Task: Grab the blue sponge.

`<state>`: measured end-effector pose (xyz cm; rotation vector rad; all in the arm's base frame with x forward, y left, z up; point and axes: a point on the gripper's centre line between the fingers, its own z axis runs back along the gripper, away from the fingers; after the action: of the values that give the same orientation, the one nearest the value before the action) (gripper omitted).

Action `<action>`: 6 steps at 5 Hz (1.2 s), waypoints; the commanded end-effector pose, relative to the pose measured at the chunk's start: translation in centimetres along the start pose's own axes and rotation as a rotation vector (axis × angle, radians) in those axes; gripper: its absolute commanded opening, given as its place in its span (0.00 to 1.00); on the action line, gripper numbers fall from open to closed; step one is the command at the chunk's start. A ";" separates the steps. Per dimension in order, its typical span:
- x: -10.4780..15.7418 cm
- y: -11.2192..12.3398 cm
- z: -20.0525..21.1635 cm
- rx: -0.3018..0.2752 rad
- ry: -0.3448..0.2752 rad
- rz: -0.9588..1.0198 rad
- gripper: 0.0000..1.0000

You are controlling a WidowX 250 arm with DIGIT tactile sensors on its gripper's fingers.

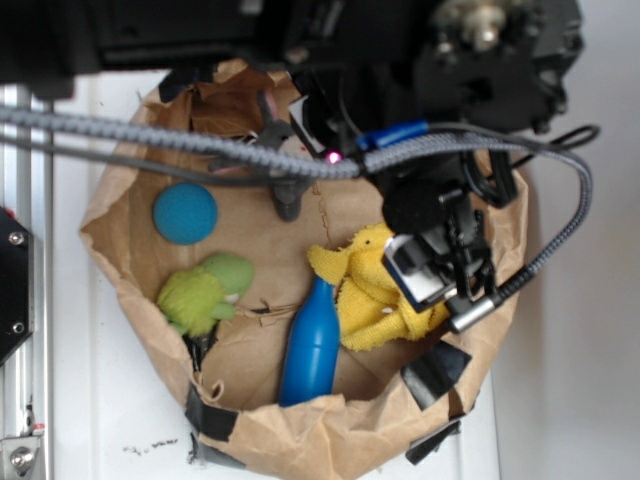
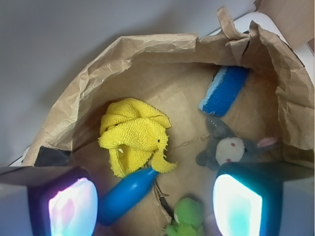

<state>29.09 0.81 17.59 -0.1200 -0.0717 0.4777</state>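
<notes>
My gripper hangs above the crumpled paper bag, jaws apart w/ nothing between them; both fingertips glow at the bottom of the wrist view.

The blue sponge lies at the far side of the bag floor, upper right in the wrist view, tilted, deep blue face up w/ the paler light-blue layer along its left edge. It's close to the bag wall and well apart from my jaws. Just below it lies the grey plush, near but I can't tell if they touch.

Center-left is the yellow plush. The blue bottle lies w/ its narrow end touching the yellow plush's lower edge. The green plush shows at the bottom edge, between my fingertips.

In the exterior view my arm hides the sponge and part of the grey plush. The teal ball sits upper left in the bag, above the green plush.
</notes>
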 end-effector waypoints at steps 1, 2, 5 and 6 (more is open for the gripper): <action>1.0 0.9 -1.4 -0.003 -0.083 0.037 1.00; 0.2 2.3 -2.5 0.005 -0.130 0.005 1.00; 0.6 5.4 -4.5 0.000 -0.149 0.019 1.00; 0.6 5.2 -5.6 -0.004 -0.178 0.066 1.00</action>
<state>27.56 4.42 10.86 -0.0809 -0.2177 0.5405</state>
